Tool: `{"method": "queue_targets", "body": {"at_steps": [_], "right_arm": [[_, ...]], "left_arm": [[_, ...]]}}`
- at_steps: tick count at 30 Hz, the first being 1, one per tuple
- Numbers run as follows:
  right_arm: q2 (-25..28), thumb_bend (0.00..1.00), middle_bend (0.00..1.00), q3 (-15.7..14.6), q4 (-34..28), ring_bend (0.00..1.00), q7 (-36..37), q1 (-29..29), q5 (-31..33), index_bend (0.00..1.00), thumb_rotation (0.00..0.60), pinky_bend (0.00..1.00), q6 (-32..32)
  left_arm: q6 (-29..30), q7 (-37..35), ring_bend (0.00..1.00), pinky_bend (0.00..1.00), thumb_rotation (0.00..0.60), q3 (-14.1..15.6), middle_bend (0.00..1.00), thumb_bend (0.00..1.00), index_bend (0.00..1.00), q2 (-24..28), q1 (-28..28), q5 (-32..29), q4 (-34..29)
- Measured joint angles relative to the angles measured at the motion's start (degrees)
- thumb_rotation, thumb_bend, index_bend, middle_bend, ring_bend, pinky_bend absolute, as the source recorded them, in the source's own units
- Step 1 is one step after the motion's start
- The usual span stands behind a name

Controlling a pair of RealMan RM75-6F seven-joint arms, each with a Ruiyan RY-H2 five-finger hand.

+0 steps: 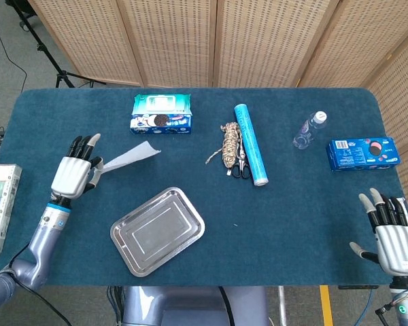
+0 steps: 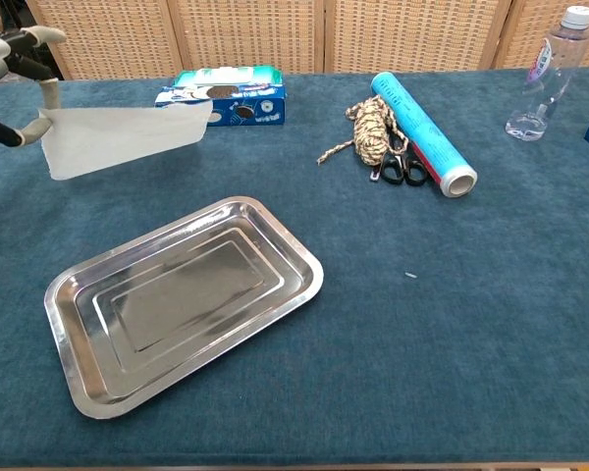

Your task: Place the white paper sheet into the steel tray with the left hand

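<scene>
My left hand (image 1: 76, 175) pinches the near edge of the paper sheet (image 2: 123, 136), which hangs in the air clear of the table (image 1: 285, 210), its free end reaching toward two o'clock. The steel tray (image 2: 177, 297) lies on the cloth at about five o'clock from that hand, apart from the sheet. My right hand (image 1: 393, 238) hovers above the table's near right corner, fingers apparently spread and holding nothing.

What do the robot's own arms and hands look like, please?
Both the left hand and right hand have silver-grey ribbed backs with dark fingers tipped pale grey. The left wrist carries a blue ring above a grey-blue forearm; the right wrist shows a cable and a green mark.
</scene>
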Motion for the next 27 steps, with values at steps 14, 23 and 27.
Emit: {"method": "queue_targets", "body": {"at_steps": [14, 23, 27], "right_arm": [[0.41, 0.00, 0.00, -0.03, -0.16, 0.00, 0.76, -0.45, -0.22, 0.04, 0.600, 0.00, 0.75], [1.20, 0.00, 0.00, 0.08, -0.05, 0.00, 3.00, -1.47, -0.28, 0.04, 0.600, 0.00, 2.52], [1.36, 0.00, 0.00, -0.04, -0.11, 0.00, 3.50, -1.87, -0.82, 0.04, 0.600, 0.00, 3.21]], "left_arm": [[3.08, 12.03, 0.00, 0.00, 0.600, -1.26, 0.00, 0.46, 0.79, 6.28, -0.39, 1.46, -26.12], [3.27, 23.04, 0.00, 0.00, 0.600, 1.05, 0.00, 0.46, 0.79, 7.15, 0.91, -0.20, -37.77], [4.17, 27.86, 0.00, 0.00, 0.600, 2.71, 0.00, 0.46, 0.79, 8.84, 2.63, -1.43, -43.19]]}}
